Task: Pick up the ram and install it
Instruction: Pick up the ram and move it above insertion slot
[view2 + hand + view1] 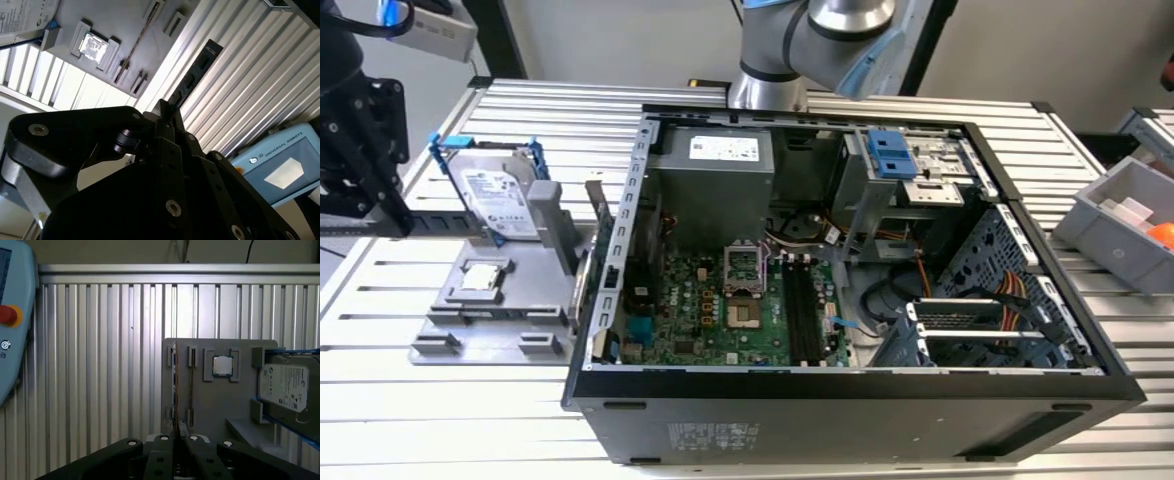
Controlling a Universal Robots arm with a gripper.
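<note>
1 ribbed aluminium table (454,420) carries everything. An open computer case (854,410) lies at its middle in the exterior view, with the motherboard (707,310) exposed. White labels sit on the case's near wall and on the power supply (720,148), but their print cannot be made out. The robot arm (834,30) stands at 12 o'clock of the case, cut off by the frame edge. A grey fixture (467,345) sits just beside the case at its 9 o'clock. A light-blue pendant (285,165) bears lettering and is only partly in frame. A labelled hard drive (494,190) in a blue frame stands upright at the fixture's 12 o'clock end. The gripper (176,440) hangs at 10 o'clock of the fixture in the exterior view, partly cut off. Its fingers are drawn close together and hold the ram. Another ram (174,385) stick stands on its long edge in a fixture slot, apart from the gripper. The first wrist view shows the held ram edge-on, the second its flat face with dark chips. 1 square processor chip (483,277) rests in a pocket between the slotted stick and hard drive.
</note>
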